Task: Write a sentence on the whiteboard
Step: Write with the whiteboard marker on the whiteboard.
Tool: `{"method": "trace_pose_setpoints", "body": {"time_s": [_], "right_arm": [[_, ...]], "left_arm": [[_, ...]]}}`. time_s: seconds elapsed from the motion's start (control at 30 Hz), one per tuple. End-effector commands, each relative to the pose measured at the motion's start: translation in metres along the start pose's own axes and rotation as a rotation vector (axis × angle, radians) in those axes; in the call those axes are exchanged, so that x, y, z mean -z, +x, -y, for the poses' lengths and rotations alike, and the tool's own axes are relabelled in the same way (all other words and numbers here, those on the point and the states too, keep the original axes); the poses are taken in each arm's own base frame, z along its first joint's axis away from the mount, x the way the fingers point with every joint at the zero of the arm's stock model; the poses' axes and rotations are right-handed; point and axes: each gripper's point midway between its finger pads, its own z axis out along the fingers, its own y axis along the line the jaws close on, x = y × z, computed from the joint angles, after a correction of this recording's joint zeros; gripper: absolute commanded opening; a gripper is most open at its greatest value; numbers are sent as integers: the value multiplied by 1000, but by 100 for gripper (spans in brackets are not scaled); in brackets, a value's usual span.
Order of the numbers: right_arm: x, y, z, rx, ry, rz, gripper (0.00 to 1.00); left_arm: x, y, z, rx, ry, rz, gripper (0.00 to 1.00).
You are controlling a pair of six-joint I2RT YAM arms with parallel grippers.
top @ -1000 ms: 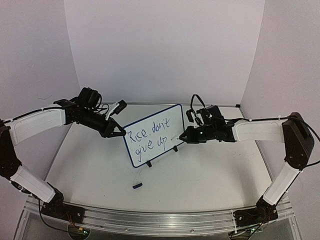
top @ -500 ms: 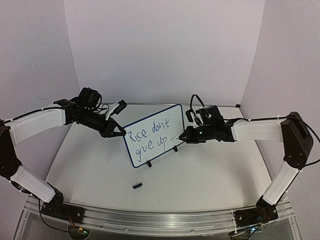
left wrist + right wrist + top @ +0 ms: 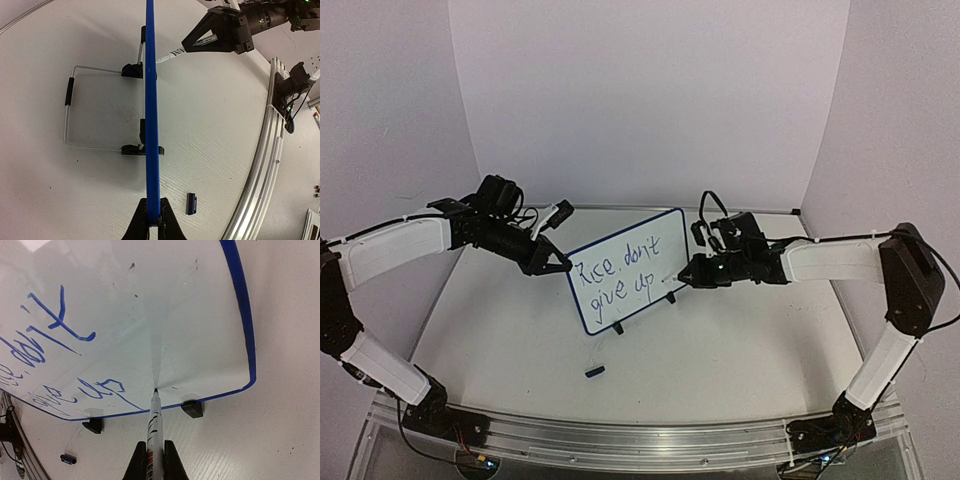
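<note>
Blue-framed board (image 3: 668,228) stands upright, left gripper (image 3: 152,219) pinching its edge. Right gripper (image 3: 154,456) clamps the marker (image 3: 154,422), tip on the board.

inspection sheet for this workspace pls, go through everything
surface: white table, no spills seen.
job's things: whiteboard upright on clip feet, sentence in two lines; marker tip at the board's face.
clutter: small dark piece on the table before the board, maybe a cap.
grippers: left gripper shut on the whiteboard's side edge; right gripper shut on the marker.
cables: black cable looped above the right wrist.
surroundings: plain walls, metal rail along the near edge.
</note>
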Motion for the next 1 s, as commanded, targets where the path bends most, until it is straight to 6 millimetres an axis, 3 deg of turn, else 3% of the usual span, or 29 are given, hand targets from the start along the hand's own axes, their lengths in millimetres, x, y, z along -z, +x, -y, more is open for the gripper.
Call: {"method": "trace_pose_setpoints", "body": {"time_s": [0.0, 0.57, 0.67, 0.8, 0.97], "right_arm": [[0, -20, -6, 19, -3, 58, 0], [5, -18, -10, 23, -22, 55, 0], [18, -15, -17, 35, -52, 41, 0], [40, 1, -11, 51, -5, -4, 0], [71, -4, -1, 58, 85, 45, 0]], "left_arm": [[-7, 7, 2, 14, 11, -43, 0], [-7, 8, 2, 15, 11, -45, 0], [-7, 7, 2, 14, 10, -43, 0], [-6, 6, 3, 18, 13, -40, 4], [-4, 4, 4, 14, 14, -32, 12]]}}
